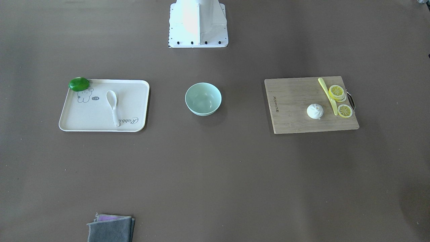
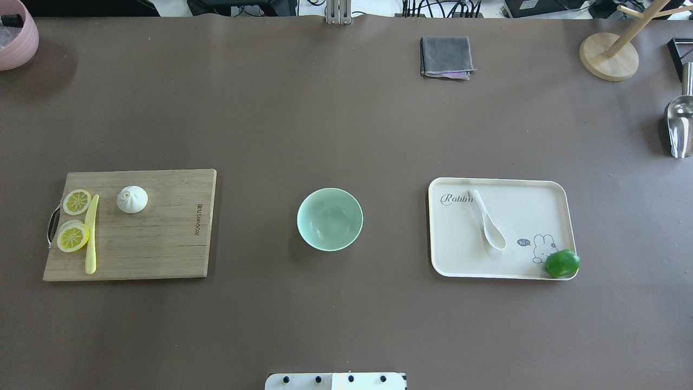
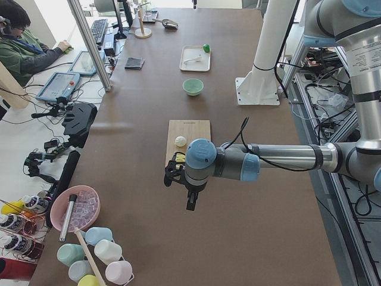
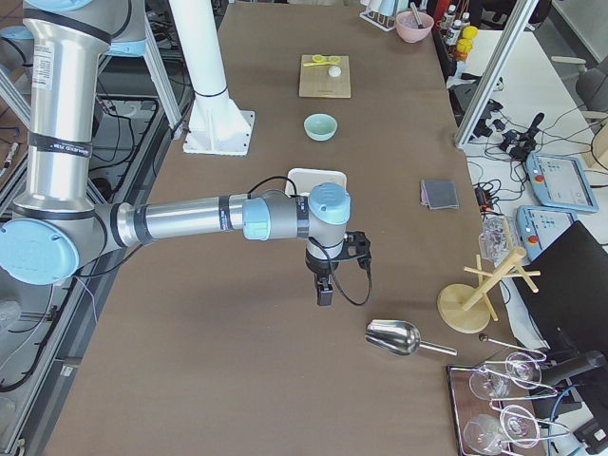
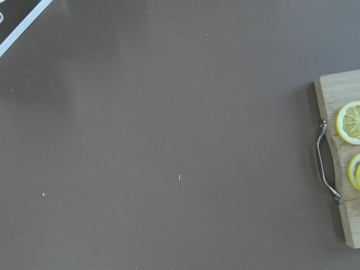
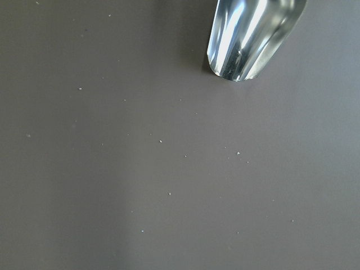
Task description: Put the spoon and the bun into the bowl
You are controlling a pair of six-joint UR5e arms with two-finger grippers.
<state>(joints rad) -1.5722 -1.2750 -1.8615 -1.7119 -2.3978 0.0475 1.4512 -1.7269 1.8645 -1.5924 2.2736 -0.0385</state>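
The white spoon (image 2: 487, 222) lies on the cream tray (image 2: 541, 187) at the table's right, scoop towards the robot. The white pleated bun (image 2: 132, 199) sits on the wooden cutting board (image 2: 162, 244) at the left. The mint-green bowl (image 2: 329, 219) stands empty between them at the middle. My left gripper (image 3: 190, 202) shows only in the exterior left view, above bare table beyond the board's handle end. My right gripper (image 4: 324, 293) shows only in the exterior right view, above bare table between the tray and a metal scoop. I cannot tell whether either is open or shut.
A green lime (image 2: 562, 264) sits on the tray's near right corner. Lemon slices (image 2: 73, 237) and a yellow-green knife (image 2: 91, 234) lie on the board. A grey cloth (image 2: 446, 56), metal scoop (image 2: 679, 125), wooden stand (image 2: 608, 56) and pink bowl (image 2: 16, 38) stand at the far edge.
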